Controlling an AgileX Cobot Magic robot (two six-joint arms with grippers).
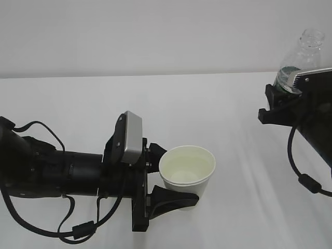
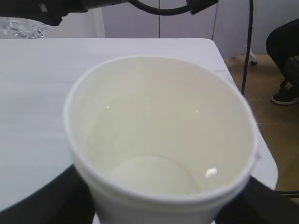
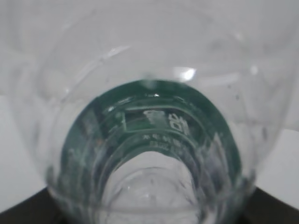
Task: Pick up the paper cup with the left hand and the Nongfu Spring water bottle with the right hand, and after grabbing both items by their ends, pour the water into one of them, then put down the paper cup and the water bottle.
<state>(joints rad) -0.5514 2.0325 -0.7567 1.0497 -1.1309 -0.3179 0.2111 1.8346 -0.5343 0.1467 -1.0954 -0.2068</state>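
Note:
The white paper cup [image 1: 187,168] stands upright at the table's middle front, with my left gripper [image 1: 174,176] shut on its lower wall, one black finger [image 1: 176,199] on each side. In the left wrist view the cup [image 2: 159,140] fills the frame. Its cream inside shows small glints, and clear water seems to lie in its bottom. Whether it rests on the table I cannot tell. At the upper right, my right gripper [image 1: 288,91] is shut on the base of the Nongfu Spring water bottle [image 1: 302,54], which is raised with its open neck up. The right wrist view looks through the bottle [image 3: 149,116] and its green label.
The white table [image 1: 78,98] spreads around both arms, with a plain wall behind. In the left wrist view its right edge [image 2: 243,93] drops to a wooden floor, where a hanging cable [image 2: 247,46] and a person's shoe [image 2: 286,93] show.

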